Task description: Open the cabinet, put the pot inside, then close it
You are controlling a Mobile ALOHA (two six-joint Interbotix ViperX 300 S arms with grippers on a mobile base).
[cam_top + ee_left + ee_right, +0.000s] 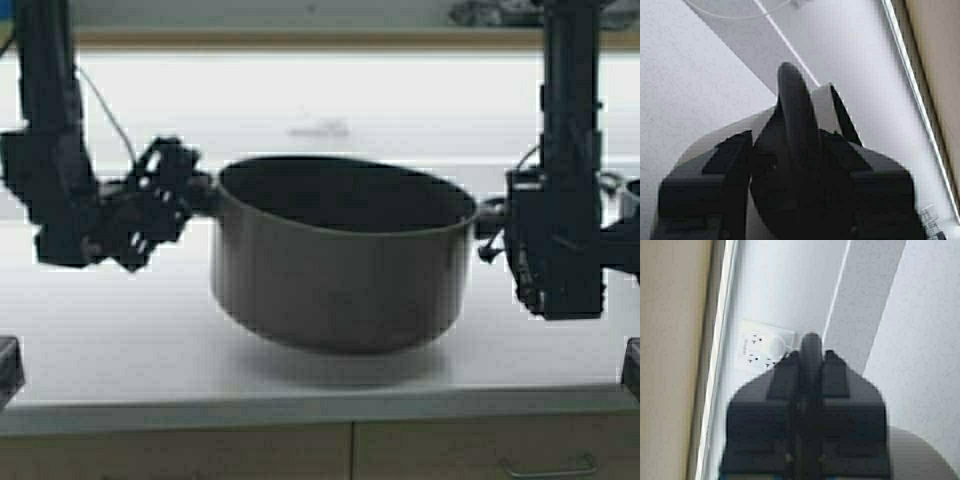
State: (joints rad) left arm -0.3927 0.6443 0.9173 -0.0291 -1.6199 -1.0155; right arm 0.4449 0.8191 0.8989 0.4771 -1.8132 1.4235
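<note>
The large dark-grey pot (pixel 340 265) hangs a little above the white counter (pixel 120 340) and casts a shadow under it. My left gripper (pixel 195 190) is shut on the pot's left black loop handle (pixel 795 110). My right gripper (pixel 495 225) is shut on the right loop handle (pixel 811 352). The pot is tilted, its left side higher, and lidless, with a dark inside. A tan cabinet surface (pixel 670 340) runs above the white wall; it also shows in the left wrist view (pixel 940 60). Its doors and handles are out of view.
Tan base drawers (pixel 450 455) sit under the counter's front edge. A white wall outlet (pixel 760 347) is on the backsplash beyond the right gripper. Part of another dark pot (pixel 630 195) shows at the right edge.
</note>
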